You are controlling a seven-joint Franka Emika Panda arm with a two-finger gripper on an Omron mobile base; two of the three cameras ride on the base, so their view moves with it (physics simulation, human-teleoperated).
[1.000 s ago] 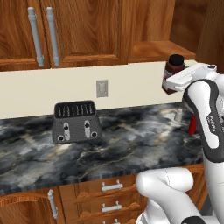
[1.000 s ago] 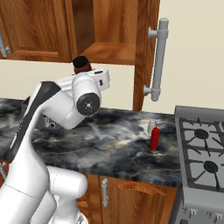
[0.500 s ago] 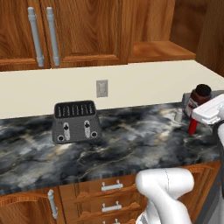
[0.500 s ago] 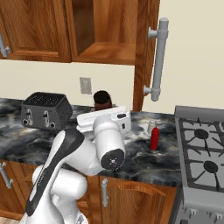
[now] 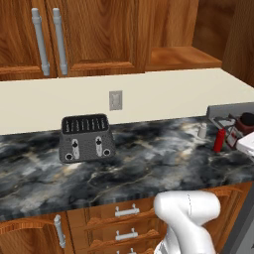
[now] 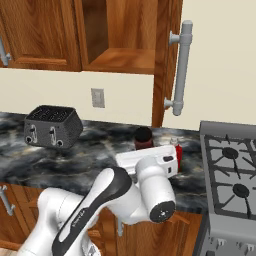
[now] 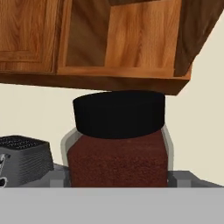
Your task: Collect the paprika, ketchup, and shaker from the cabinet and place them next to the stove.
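Note:
The paprika [image 7: 118,148], a dark brown jar with a black cap, sits upright between the fingers of my gripper [image 7: 118,178], which is shut on it. The held paprika [image 6: 143,137] is low over the counter, left of the stove [image 6: 232,170]. My gripper [image 6: 144,150] hides its lower part, and I cannot tell whether it touches the counter. The red ketchup [image 5: 219,140] and the small pale shaker [image 5: 202,130] stand on the counter just left of the paprika [image 5: 246,121]. The ketchup [image 6: 179,154] peeks out behind my hand. Above, the open cabinet [image 6: 120,40] nook looks bare.
A dark toaster [image 5: 87,138] stands on the marble counter [image 5: 149,163] well to the left, below a wall outlet [image 5: 115,100]. A cabinet door with a long grey bar handle [image 6: 181,67] hangs above the counter near the stove.
My arm has swung down and to the right from cabinet height, carrying the paprika to counter level beside the ketchup and shaker. The toaster, ketchup and shaker have stayed put.

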